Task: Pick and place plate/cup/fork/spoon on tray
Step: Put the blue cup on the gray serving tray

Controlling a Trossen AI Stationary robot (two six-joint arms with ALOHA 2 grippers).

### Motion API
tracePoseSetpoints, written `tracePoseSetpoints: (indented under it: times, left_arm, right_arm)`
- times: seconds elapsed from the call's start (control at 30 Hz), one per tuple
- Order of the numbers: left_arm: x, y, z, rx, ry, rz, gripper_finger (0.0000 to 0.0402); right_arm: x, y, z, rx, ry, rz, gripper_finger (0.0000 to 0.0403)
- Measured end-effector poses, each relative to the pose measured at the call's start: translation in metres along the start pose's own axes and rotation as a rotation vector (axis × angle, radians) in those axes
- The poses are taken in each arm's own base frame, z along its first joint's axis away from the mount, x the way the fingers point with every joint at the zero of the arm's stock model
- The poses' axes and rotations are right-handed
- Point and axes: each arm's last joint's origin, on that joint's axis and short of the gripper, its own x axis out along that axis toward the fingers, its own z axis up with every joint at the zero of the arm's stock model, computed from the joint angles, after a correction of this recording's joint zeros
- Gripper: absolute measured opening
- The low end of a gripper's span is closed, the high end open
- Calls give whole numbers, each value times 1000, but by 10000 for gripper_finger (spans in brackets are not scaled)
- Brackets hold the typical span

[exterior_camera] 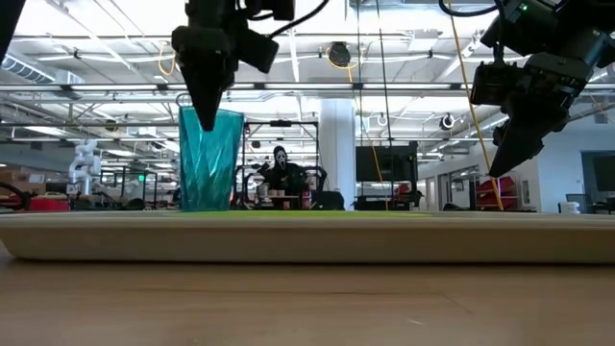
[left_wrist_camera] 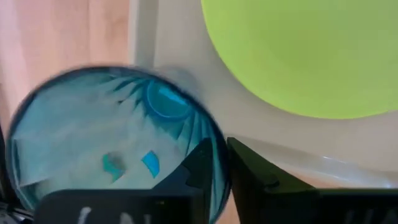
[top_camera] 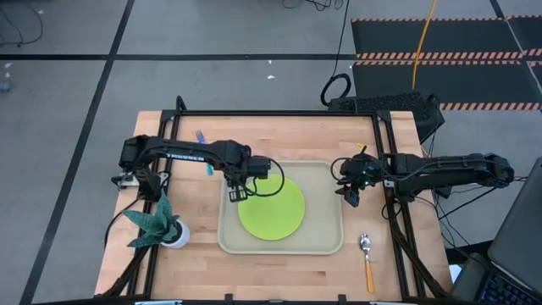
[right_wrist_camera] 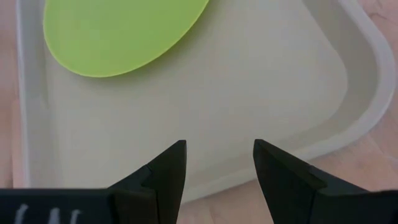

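Overhead, left gripper (top_camera: 235, 193) at the tray's (top_camera: 254, 246) nine o'clock edge, fingers clasping the rim of the cup (exterior_camera: 209, 159), one finger (left_wrist_camera: 202, 168) inside, one outside. Cup upright on the tray, just beside the plate (top_camera: 271, 207), which lies flat in the middle. Right gripper (top_camera: 351, 197) poised at the tray's three o'clock edge, fingers (right_wrist_camera: 163, 171) spread, grasping nothing. Spoon (top_camera: 367, 261) off the tray on the table (top_camera: 279, 135), toward five o'clock. Fork (top_camera: 204, 154) off toward eleven o'clock, partly under the left arm.

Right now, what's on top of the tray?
The tray holds the plate lying flat and the cup upright beside it, with the left tool gripping its rim. The tray floor under both is covered.
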Motion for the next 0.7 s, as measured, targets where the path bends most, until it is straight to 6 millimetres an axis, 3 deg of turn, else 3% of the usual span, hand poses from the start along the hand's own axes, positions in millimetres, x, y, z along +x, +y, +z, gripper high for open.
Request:
tracePoseSetpoints:
  times: [0.2,0.53,0.7]
  left_arm:
    - [-2,0,0,-3,-6,3,86]
    - [-2,0,-1,-14,-1,-14,90]
    - [-12,2,-6,-22,-36,-20,90]
  right_arm:
    - [0,0,0,0,1,0,180]
    - [0,0,-1,-2,7,-3,180]
    - [0,-1,-2,0,21,-8,180]
